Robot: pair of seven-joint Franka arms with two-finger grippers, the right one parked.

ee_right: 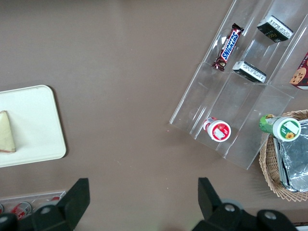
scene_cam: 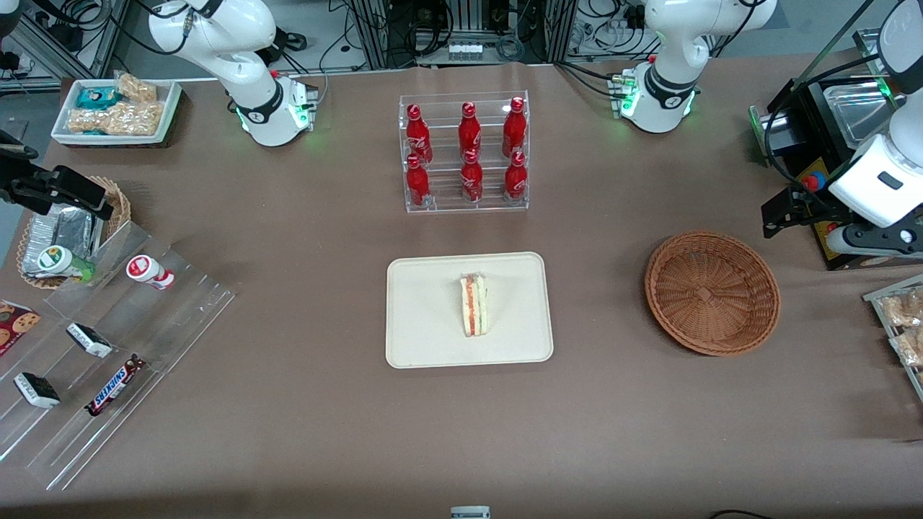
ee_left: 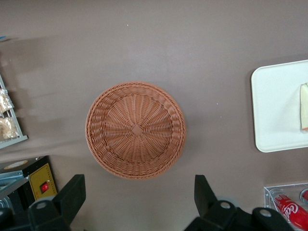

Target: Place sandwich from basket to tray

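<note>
Sandwich [scene_cam: 474, 305] on the tray [scene_cam: 425, 339], lying near the tray's middle, filling edge up, orange-red and green stripes showing between pale bread. Tray flat on the brown counter [scene_cam: 303, 404], nearer the front camera than the clear rack of red bottles [scene_cam: 465, 153].

Basket [scene_cam: 712, 292] beside the tray toward the working arm's end of the counter, well apart from it, nothing inside; bare weave visible down to the centre in the left wrist view [ee_left: 135, 130].

Hand [ee_left: 139, 197] raised high above the counter, near the basket's edge, at the working arm's end of the counter. Fingers [ee_left: 72, 192] spread wide, nothing between them. Wrist view also catches a corner of the tray [ee_left: 274, 110] and a sliver of sandwich [ee_left: 304, 106] at its margin.

Black box with a red button [scene_cam: 815, 180] just beside the raised arm.
</note>
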